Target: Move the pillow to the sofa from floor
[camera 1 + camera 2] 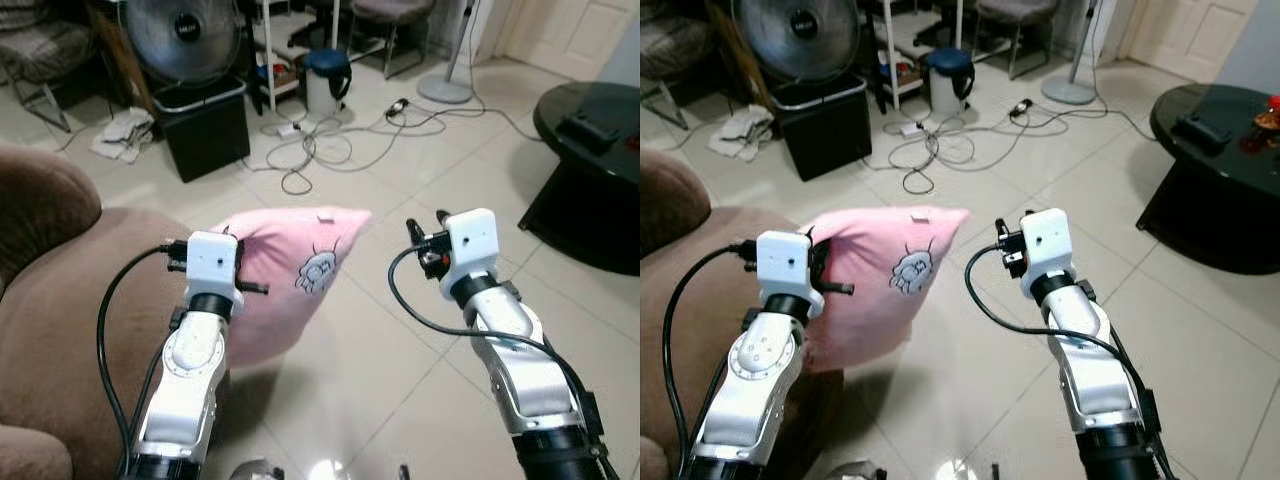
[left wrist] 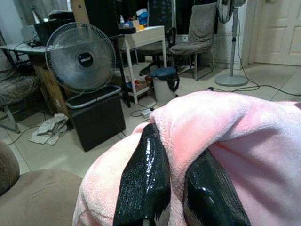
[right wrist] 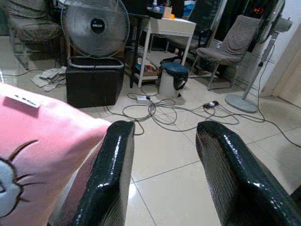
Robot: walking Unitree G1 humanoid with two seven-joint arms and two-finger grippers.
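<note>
Pillow (image 1: pixel 290 285), pink with a small cartoon print, hangs off the floor at about 11 o'clock from us, pinched at its near edge by our left end effector (image 2: pixel 176 183), whose two black fingers are clamped on a fold of the fabric (the wrist view shows the cloth bunched between them). Its far corner points toward 1 o'clock, and its lower part seems to hover just beside the brown sofa (image 1: pixel 60 340), which lies at 9 o'clock. Our right end effector (image 3: pixel 164 174) rides at about 2 o'clock with its fingers spread wide and nothing between them, near the pillow's corner but apart from it. To do this step well, we judge we should swing the left arm toward 9 o'clock, keep the clamp firm since a single pinch on soft cloth may slip, carry the pillow fully over the seat cushion before letting go, and keep the right arm clear of the fabric.
</note>
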